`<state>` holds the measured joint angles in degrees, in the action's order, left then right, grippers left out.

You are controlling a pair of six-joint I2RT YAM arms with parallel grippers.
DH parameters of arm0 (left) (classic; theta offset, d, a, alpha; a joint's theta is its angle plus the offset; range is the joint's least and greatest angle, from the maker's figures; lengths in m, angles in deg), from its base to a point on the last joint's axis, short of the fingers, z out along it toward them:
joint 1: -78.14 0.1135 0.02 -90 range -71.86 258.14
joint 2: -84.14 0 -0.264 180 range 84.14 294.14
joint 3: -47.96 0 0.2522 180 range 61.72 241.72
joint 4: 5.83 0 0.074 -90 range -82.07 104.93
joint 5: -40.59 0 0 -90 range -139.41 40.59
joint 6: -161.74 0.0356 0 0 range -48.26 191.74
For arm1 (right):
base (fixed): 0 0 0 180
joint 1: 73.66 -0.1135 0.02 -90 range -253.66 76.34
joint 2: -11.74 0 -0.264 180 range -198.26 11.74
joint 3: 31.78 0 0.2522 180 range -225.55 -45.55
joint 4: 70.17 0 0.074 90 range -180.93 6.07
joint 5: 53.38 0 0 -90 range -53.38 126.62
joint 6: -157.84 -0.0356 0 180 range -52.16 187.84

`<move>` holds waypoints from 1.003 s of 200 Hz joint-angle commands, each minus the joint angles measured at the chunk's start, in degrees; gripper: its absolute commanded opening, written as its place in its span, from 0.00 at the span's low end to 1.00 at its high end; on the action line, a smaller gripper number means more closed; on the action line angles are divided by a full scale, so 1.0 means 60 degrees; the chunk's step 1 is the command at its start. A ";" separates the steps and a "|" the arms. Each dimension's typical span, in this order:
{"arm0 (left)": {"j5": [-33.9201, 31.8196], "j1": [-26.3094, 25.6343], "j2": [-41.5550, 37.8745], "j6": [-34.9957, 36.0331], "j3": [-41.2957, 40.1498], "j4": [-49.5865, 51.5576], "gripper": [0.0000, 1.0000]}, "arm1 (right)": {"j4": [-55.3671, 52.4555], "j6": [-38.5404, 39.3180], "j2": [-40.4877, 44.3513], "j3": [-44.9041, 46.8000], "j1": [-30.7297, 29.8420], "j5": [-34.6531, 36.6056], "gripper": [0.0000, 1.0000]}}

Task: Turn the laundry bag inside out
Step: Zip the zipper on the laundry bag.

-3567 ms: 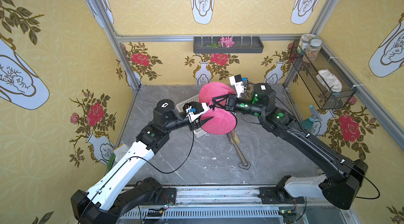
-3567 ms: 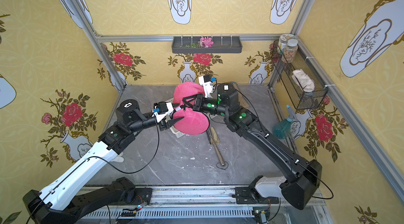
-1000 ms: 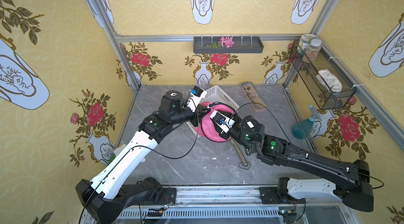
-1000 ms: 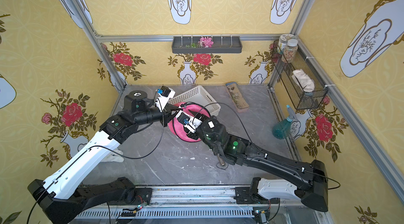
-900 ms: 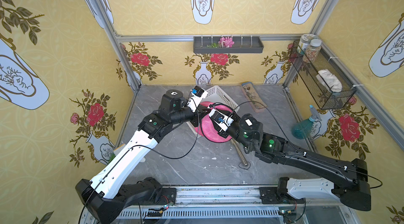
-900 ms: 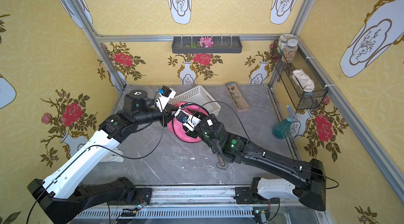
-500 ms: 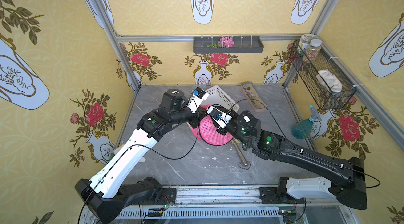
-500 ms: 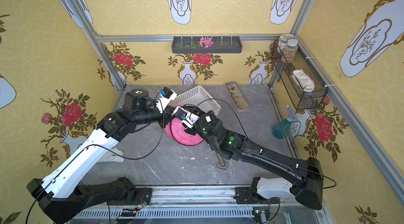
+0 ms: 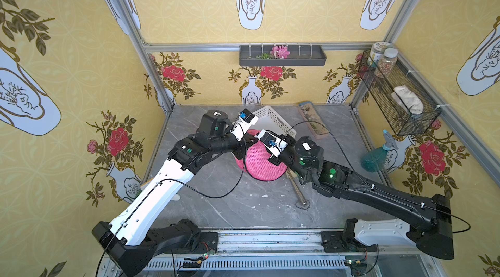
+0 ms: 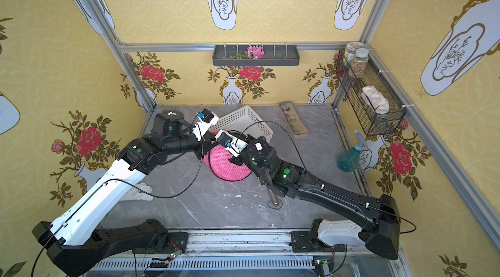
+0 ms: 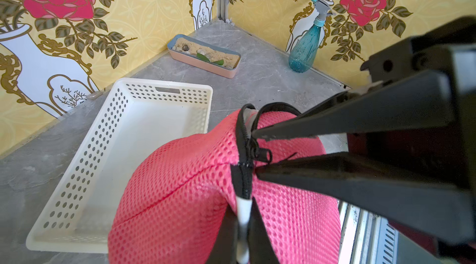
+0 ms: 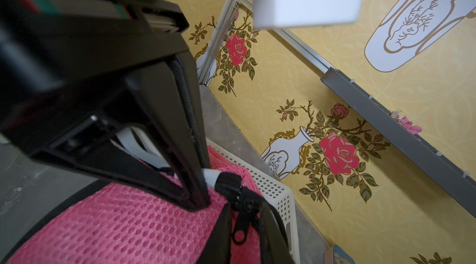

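Observation:
The pink mesh laundry bag [image 9: 255, 163] [image 10: 226, 166] is held up above mid-table in front of the white basket, closed and dome-shaped. My left gripper [image 11: 243, 206] is shut on the white tab [image 11: 243, 215] at the end of the black zipper trim. My right gripper [image 12: 244, 206] comes in from the opposite side. Its fingers [image 11: 334, 124] stand close on either side of the black zipper pull [image 12: 243, 224], closing on it. In both top views the two wrists meet over the top of the bag, and the fingertips are hidden there.
The white perforated basket [image 9: 274, 122] [image 11: 164, 83] lies just behind the bag. Also on the table are a sand-filled planter tray [image 9: 313, 120], a teal spray bottle [image 9: 374, 158], a metal rod [image 9: 297, 191] under the right arm, and a white cloth [image 10: 139, 191] at the left.
My right arm has swung in toward the back left, onto the top of the bag, and its jaws, a little wider open than before, are closing around the zipper pull. My left gripper keeps hold of the tab.

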<state>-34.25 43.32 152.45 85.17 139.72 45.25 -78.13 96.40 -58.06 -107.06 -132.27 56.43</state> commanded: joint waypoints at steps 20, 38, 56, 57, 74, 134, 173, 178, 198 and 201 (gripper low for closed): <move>0.0019 -0.0010 -0.0026 0.0171 0.0082 0.0181 0.00 | 0.0187 -0.0090 0.0145 -0.0016 0.0011 0.0335 0.06; -0.0061 -0.0010 -0.0061 0.0227 0.0078 0.0240 0.00 | 0.0157 -0.0213 0.0254 0.0022 0.0070 0.0411 0.01; -0.0202 -0.0011 -0.0112 0.0286 0.0082 0.0269 0.00 | 0.0019 -0.0395 0.0346 0.0013 0.0142 0.0452 0.00; -0.0214 -0.0011 -0.0116 0.0284 0.0082 0.0284 0.00 | 0.0009 -0.0409 0.0350 0.0013 0.0150 0.0457 0.00; -0.0421 -0.0003 -0.0178 0.0342 0.0053 0.0280 0.00 | -0.0209 -0.0743 0.0492 -0.0002 0.0257 0.0448 0.00; -0.1837 -0.0011 -0.1184 0.0530 -0.0854 -0.1081 0.00 | -0.2118 -0.4036 0.1185 -0.0133 0.1343 -0.0122 0.00; -0.2153 -0.0012 -0.2172 0.0209 -0.2141 -0.3013 0.02 | -0.2991 -0.6541 0.1628 -0.0064 0.2278 -0.0962 0.00; -0.2047 -0.0012 -0.2247 0.0126 -0.2287 -0.3220 0.06 | -0.3044 -0.6809 0.1607 -0.0119 0.2405 -0.1148 0.00; -0.1463 0.0001 -0.2280 -0.0147 -0.2726 -0.3612 0.22 | -0.3196 -0.7722 0.1279 -0.0613 0.2920 -0.2063 0.00; -0.1381 -0.0011 -0.2244 -0.0168 -0.2750 -0.3593 0.26 | -0.3234 -0.7816 0.1209 -0.0726 0.2983 -0.2204 0.00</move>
<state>-43.69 43.08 139.12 86.72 125.34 28.92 -95.04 60.59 -49.06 -108.22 -117.41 45.50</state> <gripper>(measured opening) 0.128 0.049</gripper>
